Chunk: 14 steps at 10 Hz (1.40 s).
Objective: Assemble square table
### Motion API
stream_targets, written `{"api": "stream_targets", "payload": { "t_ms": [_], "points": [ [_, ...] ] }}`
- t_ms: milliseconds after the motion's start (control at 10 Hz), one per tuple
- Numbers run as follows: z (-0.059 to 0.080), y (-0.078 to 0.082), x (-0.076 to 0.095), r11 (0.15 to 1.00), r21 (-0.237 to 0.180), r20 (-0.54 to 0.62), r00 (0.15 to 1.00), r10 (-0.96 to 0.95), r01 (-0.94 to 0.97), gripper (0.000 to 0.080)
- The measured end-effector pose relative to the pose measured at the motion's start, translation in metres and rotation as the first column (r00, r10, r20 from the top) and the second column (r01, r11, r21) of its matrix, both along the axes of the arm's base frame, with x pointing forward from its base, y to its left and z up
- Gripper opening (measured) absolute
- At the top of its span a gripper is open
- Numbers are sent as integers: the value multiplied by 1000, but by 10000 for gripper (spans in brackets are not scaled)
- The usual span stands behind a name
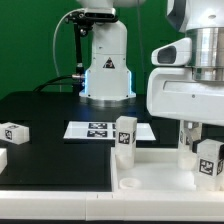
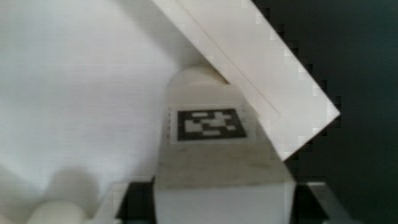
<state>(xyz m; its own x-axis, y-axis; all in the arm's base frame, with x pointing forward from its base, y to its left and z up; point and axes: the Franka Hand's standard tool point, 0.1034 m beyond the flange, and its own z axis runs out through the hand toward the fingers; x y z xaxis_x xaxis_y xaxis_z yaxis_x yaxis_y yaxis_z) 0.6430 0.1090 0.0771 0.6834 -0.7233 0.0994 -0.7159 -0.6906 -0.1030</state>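
My gripper (image 1: 205, 135) is down at the tabletop's (image 1: 150, 178) near corner on the exterior view's right, and in the wrist view one table leg (image 2: 217, 140) stands upright between my fingers; the jaws look part-way closed around it, but I cannot tell whether the pads actually bite yet or just flank it. The main risk, as I judge it, is a squeeze that lands off-centre: the leg is smooth, hard white plastic, short and chunky with flat tagged faces, so an uneven pinch could twist it or let it slip and tip against the top's raised rim. If it leans, its end may not meet the round corner hole squarely and could jam. The tabletop is a big glossy white square with a low rim, lying at the near edge of the black work surface (image 1: 50, 165), matte and dark. A second leg (image 1: 124, 137) stands by the top's far rim, and another leg (image 1: 14, 133) lies well apart toward the surface's left edge in the exterior view. The marker board (image 1: 95, 130) lies flat behind them.
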Motion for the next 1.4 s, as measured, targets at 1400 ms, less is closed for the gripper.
{"api": "stream_targets", "payload": {
  "t_ms": [1400],
  "points": [
    [0, -3, -2, 422, 84, -147, 430, -891, 903, 590]
  ]
}}
